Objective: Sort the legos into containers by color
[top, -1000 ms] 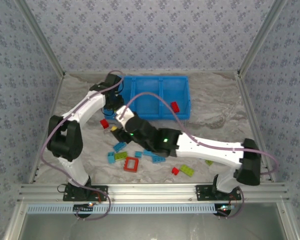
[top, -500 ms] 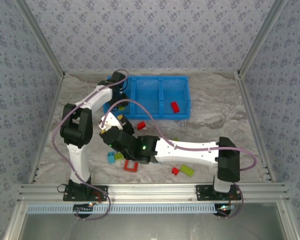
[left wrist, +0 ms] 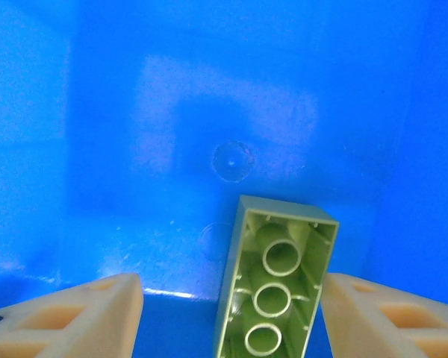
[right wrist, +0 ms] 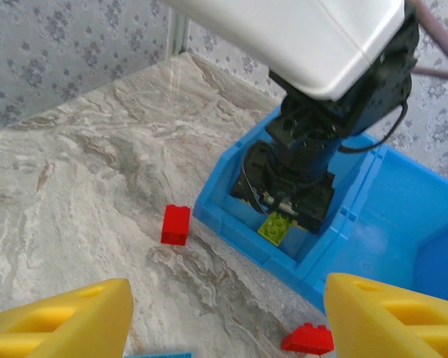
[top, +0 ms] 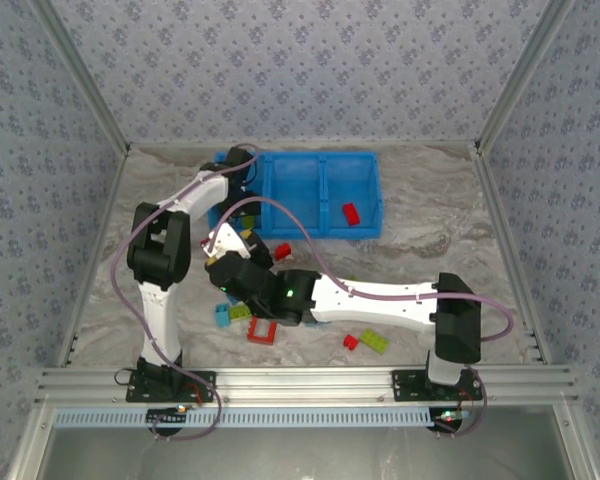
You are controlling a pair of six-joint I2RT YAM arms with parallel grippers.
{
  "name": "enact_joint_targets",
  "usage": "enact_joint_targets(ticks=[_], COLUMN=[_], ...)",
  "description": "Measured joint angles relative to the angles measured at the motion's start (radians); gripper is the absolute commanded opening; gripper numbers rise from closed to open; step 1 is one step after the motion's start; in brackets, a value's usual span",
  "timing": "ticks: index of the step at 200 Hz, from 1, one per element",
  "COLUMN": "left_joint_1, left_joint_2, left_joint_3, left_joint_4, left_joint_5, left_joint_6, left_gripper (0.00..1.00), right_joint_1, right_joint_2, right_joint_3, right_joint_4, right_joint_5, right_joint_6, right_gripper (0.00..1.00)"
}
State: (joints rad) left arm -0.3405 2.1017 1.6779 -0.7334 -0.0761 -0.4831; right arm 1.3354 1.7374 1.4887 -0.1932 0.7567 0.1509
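Risk: the lime brick (left wrist: pixel 276 298) is lying skewed, close against one finger of the left gripper (left wrist: pixel 230 291). It could snag there and ride back out when the arm lifts. The jaws are standing well apart and gripping nothing, with the brick sitting loose between them in the blue bin's left compartment (left wrist: pixel 172 112).

The blue bin (left wrist: pixel 119 149) is glossy plastic, the lime brick (left wrist: pixel 278 287) smooth plastic, the tabletop (right wrist: pixel 82 149) seemingly matt.
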Motion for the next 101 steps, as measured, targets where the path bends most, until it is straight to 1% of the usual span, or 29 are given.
enact_joint_targets(ticks=[26,44,59,80,93,101], left_joint_1=[-0.006,-0.025,-0.056,-0.141,-0.23,-0.304], left_joint_2=[-0.111,-0.237,-0.354,-0.535,-0.642,-0.709], left_joint_3=[-0.012,-0.022,-0.045,-0.107,-0.163,-0.204], left_joint_4=[-0.003,0.005,0.023,0.055,0.082,0.095], left_joint_5=[-0.05,-0.094,-0.119,-0.145,-0.165,-0.175], left_joint_6=[-0.004,-0.009,-0.016,-0.018,-0.015,-0.013], left_gripper=[0.65,0.66,0.67,0.69,0.7,0.71], right_joint_1=[-0.021,-0.046,-0.079,-0.145,-0.2,-0.238], right_joint_2=[-0.061,-0.132,-0.201,-0.288,-0.344,-0.383], right_joint_3=[-0.051,-0.092,-0.114,-0.14,-0.176,-0.214], right_joint_4=[-0.052,-0.113,-0.193,-0.349,-0.445,-0.494], right_joint_5=[0.008,0.018,0.029,0.034,0.024,0.009], right_joint_6=[0.072,0.146,0.242,0.421,0.538,0.603], right_gripper=[0.69,0.69,0.67,0.62,0.6,0.59])
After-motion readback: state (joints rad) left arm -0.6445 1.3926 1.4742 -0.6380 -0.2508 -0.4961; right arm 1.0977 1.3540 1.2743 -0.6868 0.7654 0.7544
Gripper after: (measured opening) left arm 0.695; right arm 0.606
